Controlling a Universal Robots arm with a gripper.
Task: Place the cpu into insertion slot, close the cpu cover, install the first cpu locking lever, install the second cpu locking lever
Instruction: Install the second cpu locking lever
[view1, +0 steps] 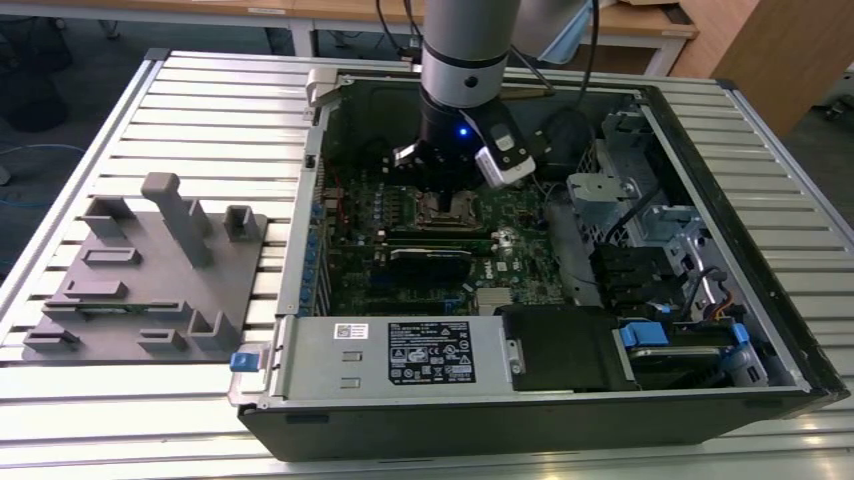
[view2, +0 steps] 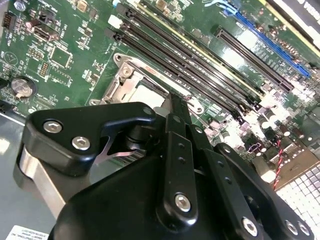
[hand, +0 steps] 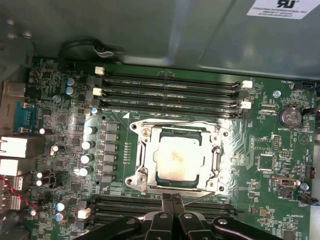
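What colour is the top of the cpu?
Pale silvery-beige; the cpu shows best in the first wrist view.

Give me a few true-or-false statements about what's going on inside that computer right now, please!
1. The cpu lies in the insertion slot. True.
2. The cpu cover is folded down around the chip. True.
3. The gripper has its fingers spread wide. False: they are pressed together.
4. The fingers hold the chip. False: they hold nothing.
5. The arm hangs over the grey fixture beside the case. False: it is above the motherboard.
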